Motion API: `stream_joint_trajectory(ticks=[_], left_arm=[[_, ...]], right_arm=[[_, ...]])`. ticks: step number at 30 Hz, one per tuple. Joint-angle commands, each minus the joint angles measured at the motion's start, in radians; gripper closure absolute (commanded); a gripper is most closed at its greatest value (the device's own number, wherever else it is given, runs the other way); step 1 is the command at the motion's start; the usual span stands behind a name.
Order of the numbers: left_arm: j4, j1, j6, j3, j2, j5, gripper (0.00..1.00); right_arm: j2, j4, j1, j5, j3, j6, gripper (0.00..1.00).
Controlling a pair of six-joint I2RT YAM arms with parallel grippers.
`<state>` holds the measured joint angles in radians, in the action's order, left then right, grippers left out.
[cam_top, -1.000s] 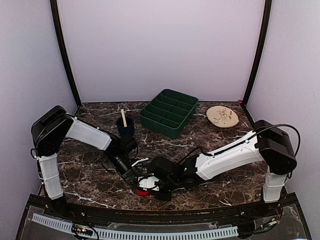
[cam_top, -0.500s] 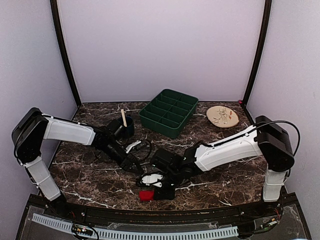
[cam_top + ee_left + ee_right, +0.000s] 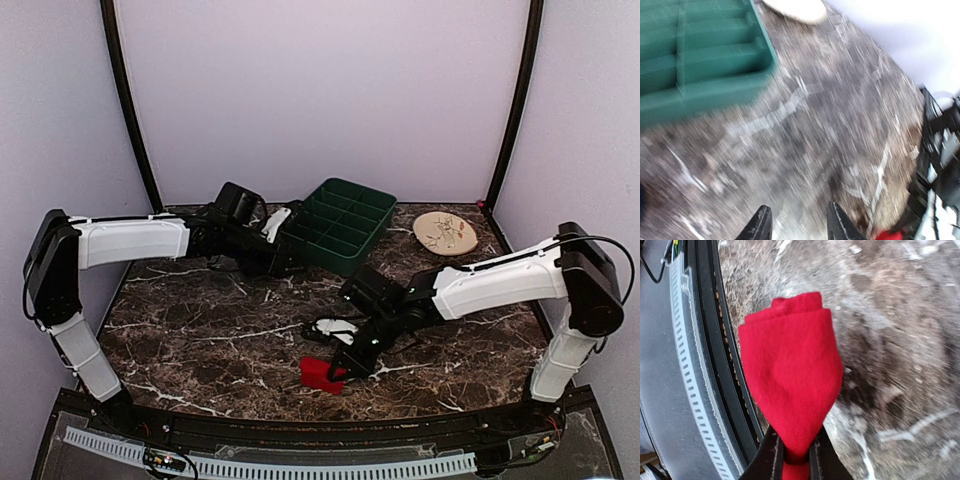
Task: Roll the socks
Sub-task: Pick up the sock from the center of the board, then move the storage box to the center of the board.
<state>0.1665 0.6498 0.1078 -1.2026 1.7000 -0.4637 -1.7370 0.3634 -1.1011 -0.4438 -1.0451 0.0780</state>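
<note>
A bright red sock [image 3: 317, 372] is bunched into a thick folded wad near the table's front edge. My right gripper [image 3: 338, 366] is shut on its narrow end. In the right wrist view the sock [image 3: 790, 375] bulges out beyond the right gripper [image 3: 796, 456], just right of the black front rail. My left gripper [image 3: 281, 254] is far from the sock, back by the green tray. Its jaws stand open over bare marble in the left wrist view, left gripper [image 3: 799, 226], with nothing between them. A bit of red sock [image 3: 888, 235] shows at the lower right there. That view is motion-blurred.
A green compartment tray [image 3: 338, 226] stands at the back centre. A round wooden plate [image 3: 445, 233] with small bits on it lies at the back right. The black rail and grey strip [image 3: 692, 370] run along the table's front edge, close to the sock.
My left gripper has opened, left the red sock and swung back towards the green tray. My right gripper has kept hold of the sock and shifted it slightly right.
</note>
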Motion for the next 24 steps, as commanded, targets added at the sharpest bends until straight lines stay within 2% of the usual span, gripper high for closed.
stream_joint_trajectory(ticks=[1, 10, 16, 24], left_arm=[[-0.049, -0.006, 0.053, -0.094, 0.044, 0.207, 0.60], [-0.054, -0.007, 0.119, -0.265, 0.167, 0.427, 0.55], [0.024, -0.007, 0.178, -0.375, 0.268, 0.485, 0.51], [0.177, -0.009, 0.327, -0.498, 0.346, 0.583, 0.49]], right_arm=[[0.102, -0.026, 0.049, 0.053, 0.008, 0.082, 1.00], [0.178, 0.089, 0.154, 0.265, -0.116, 0.063, 1.00], [0.167, 0.102, 0.194, 0.395, -0.197, 0.060, 1.00], [0.207, 0.078, 0.201, 0.574, -0.181, 0.085, 1.00]])
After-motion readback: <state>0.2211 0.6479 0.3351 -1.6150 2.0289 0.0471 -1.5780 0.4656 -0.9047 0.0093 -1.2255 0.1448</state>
